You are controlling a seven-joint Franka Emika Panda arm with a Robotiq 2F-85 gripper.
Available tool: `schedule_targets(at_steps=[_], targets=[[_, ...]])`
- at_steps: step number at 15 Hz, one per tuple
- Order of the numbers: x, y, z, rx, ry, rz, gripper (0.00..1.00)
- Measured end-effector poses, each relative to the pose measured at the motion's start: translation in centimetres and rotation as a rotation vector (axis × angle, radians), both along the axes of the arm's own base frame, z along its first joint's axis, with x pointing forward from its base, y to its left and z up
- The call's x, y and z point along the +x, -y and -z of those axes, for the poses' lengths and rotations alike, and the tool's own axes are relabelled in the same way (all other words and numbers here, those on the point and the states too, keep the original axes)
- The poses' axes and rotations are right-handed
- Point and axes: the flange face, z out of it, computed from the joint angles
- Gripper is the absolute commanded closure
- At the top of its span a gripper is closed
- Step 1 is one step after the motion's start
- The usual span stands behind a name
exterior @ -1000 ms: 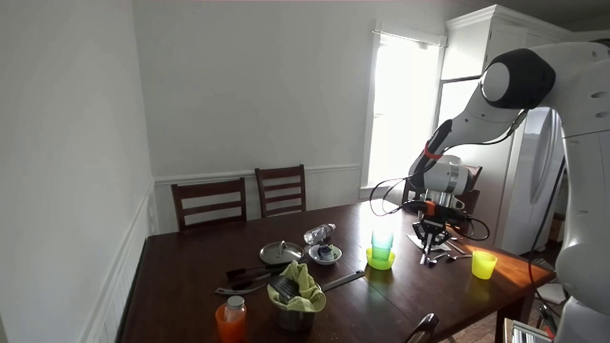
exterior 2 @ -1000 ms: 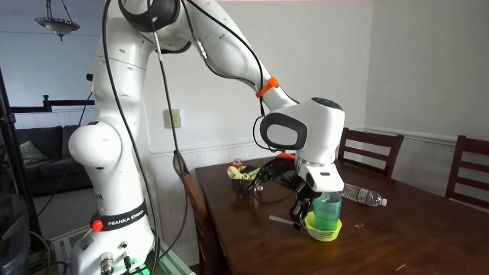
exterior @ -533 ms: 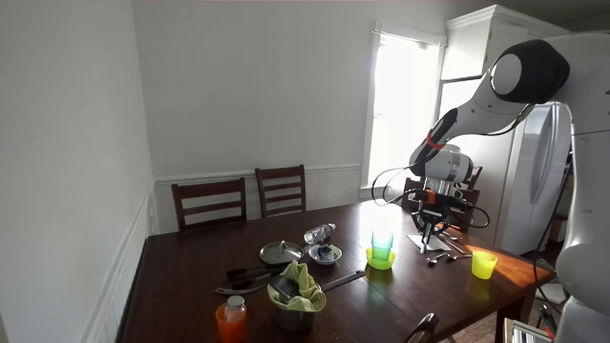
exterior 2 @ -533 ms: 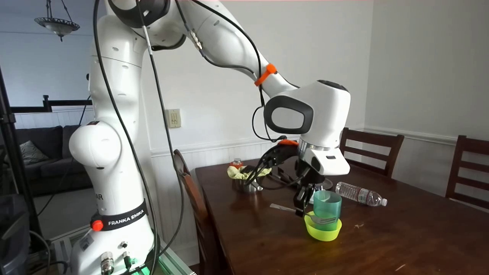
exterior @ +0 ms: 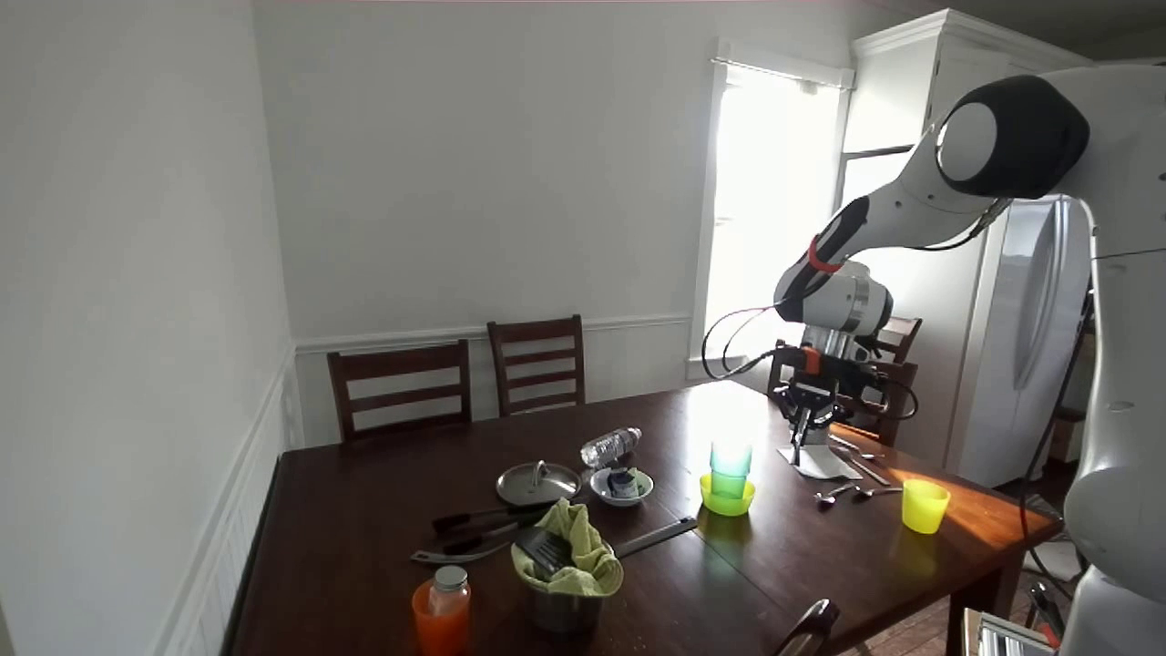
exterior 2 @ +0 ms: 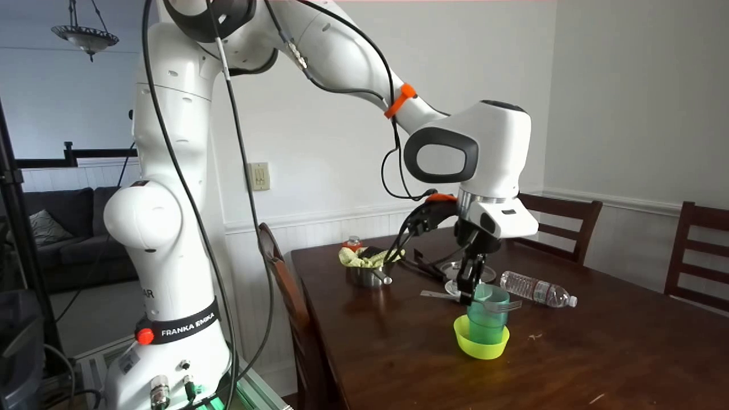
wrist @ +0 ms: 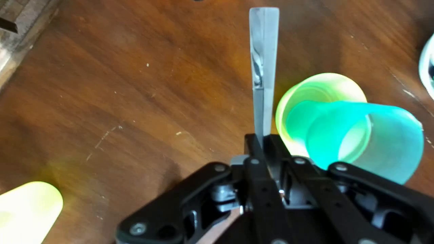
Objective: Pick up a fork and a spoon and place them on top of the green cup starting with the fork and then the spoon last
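My gripper (exterior 2: 467, 296) is shut on the fork, holding it roughly level above the table. The fork's handle (wrist: 268, 51) points up in the wrist view; its tines (exterior 2: 504, 306) cross in front of the teal-green tumbler (exterior 2: 488, 319) in an exterior view. I cannot tell whether they touch it. That tumbler stands upright in a low lime-yellow bowl (exterior 2: 481, 350). A straight-sided yellow-lime tumbler (exterior: 925, 507) stands near the table's right side. I cannot tell for sure which one is the green cup. Spoons (exterior: 829, 496) lie between the gripper (exterior: 807, 417) and the yellow-lime tumbler.
A white sheet (exterior: 820, 463) lies below the gripper. A water bottle (exterior 2: 538, 289), a white bowl (exterior: 622, 499), a pan lid (exterior: 524, 487), a pot with a green cloth (exterior: 565, 610) and an orange cup (exterior: 442, 629) stand or lie farther along the table (exterior: 346, 547).
My gripper has risen with the fork and moved away from the robot base. The fork's tines are now level with the teal-green tumbler's upper part instead of its lower part.
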Motion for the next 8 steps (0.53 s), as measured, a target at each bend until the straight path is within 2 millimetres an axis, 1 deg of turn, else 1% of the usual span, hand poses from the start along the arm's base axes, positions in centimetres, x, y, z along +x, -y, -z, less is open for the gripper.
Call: schedule_targets(at_steps=[2,4,6,8], targets=[[1.3,0.8,-1.6,-0.03,0.025,-0.008,0.97],[2.3,1.2,-2.1,-0.031,0.038,-0.01,0.97],[3.3,1.2,-1.7,-0.009,0.036,-0.012,0.97],[4.3,1.0,-0.7,0.021,0.028,-0.011,0.97]])
